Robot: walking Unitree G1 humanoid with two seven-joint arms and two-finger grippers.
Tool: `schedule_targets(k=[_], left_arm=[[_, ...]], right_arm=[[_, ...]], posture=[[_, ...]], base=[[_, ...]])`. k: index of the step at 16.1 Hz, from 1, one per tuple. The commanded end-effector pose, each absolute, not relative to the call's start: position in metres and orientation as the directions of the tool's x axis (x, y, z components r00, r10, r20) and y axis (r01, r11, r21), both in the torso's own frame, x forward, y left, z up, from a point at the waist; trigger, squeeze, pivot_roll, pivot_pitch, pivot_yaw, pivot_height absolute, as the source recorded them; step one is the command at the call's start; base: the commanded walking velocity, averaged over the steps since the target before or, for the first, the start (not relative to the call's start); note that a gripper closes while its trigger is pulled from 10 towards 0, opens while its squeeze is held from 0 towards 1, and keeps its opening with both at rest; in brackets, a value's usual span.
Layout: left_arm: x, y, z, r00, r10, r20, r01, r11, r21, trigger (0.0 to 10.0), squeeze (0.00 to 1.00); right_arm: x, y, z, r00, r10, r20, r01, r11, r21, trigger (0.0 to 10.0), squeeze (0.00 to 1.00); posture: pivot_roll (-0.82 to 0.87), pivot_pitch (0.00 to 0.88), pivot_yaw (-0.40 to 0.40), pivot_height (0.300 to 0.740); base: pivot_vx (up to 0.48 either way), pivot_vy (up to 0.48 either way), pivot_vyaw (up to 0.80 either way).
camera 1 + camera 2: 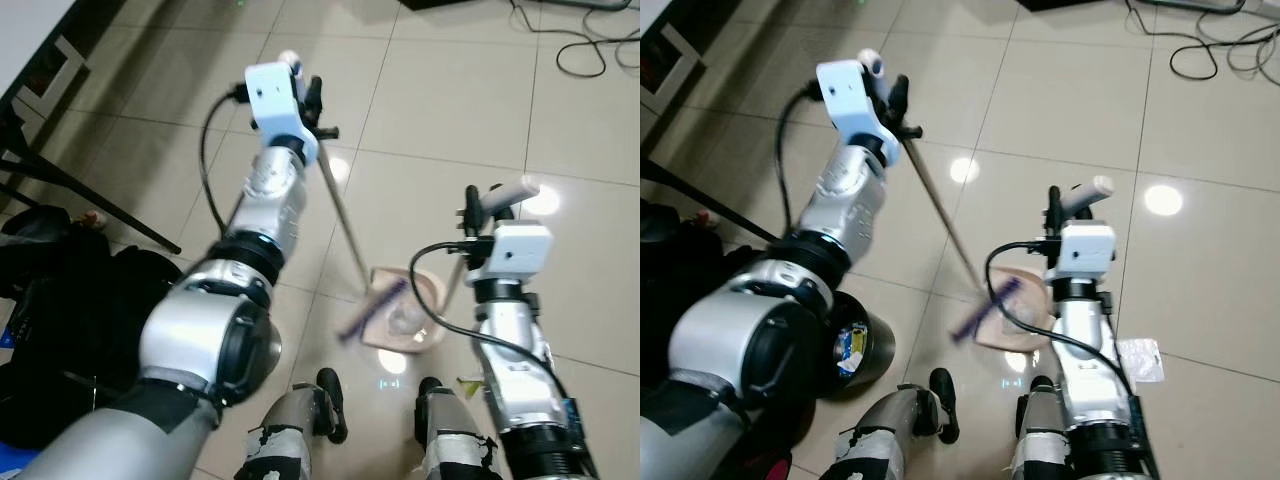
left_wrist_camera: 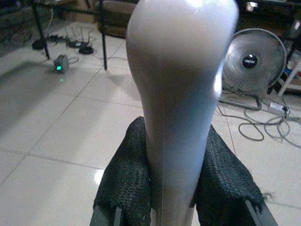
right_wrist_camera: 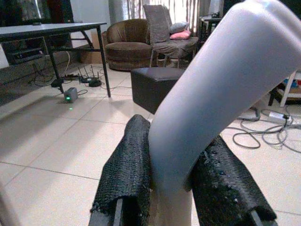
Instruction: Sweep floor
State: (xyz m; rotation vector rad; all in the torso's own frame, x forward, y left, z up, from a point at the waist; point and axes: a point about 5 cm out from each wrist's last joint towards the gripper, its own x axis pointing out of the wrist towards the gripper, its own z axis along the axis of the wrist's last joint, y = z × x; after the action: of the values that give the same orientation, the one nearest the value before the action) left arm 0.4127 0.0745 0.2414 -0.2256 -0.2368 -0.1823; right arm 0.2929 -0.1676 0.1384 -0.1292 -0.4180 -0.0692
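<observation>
Your left hand [image 1: 312, 100] is clamped on the broom handle [image 1: 343, 215], its purple bristles [image 1: 372, 308] meeting the dustpan [image 1: 408, 320] on the tiled floor [image 1: 440, 110]. Your right hand [image 1: 480, 205] is clamped on the dustpan's handle [image 1: 508, 193].

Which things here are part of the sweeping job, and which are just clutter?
In use:
- broom, held by left gripper
- dustpan, its handle held by right gripper

Lying about:
- floor cables
- black bags
- fan
- plastic wrapper
</observation>
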Motion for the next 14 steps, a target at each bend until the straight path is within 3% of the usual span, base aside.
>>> schedule_targets(k=[1, 7, 9, 14], left_arm=[[0.416, 0.082, 0.249, 0.958, -0.162, 0.239, 0.212, 0.955, -0.205, 10.0, 0.00], [0.424, 0.113, 0.270, 0.965, -0.155, 0.213, 0.159, 0.987, 0.000, 10.0, 0.00], [0.420, 0.124, 0.255, 0.944, -0.248, 0.219, 0.261, 0.965, -0.030, 10.0, 0.00], [0.410, 0.133, 0.220, 0.946, -0.263, 0.189, 0.274, 0.961, -0.032, 10.0, 0.00]], right_arm=[[0.289, -0.169, 0.146, 0.905, -0.033, 0.425, 0.083, 0.992, -0.099, 10.0, 0.00], [0.288, -0.188, 0.162, 0.900, -0.063, 0.431, 0.109, 0.991, -0.083, 10.0, 0.00], [0.282, -0.195, 0.166, 0.895, -0.099, 0.434, 0.139, 0.988, -0.060, 10.0, 0.00], [0.264, -0.214, 0.174, 0.882, -0.209, 0.423, 0.231, 0.973, -0.002, 10.0, 0.00]], posture=[[-0.10, 0.158, 0.178, 0.740], [-0.10, 0.078, 0.142, 0.740], [-0.10, 0.059, 0.136, 0.740], [-0.11, 0.032, 0.140, 0.740]], base=[[0.000, 0.000, 0.00], [0.000, 0.000, 0.00], [0.000, 0.000, 0.00], [0.000, 0.000, 0.00]])
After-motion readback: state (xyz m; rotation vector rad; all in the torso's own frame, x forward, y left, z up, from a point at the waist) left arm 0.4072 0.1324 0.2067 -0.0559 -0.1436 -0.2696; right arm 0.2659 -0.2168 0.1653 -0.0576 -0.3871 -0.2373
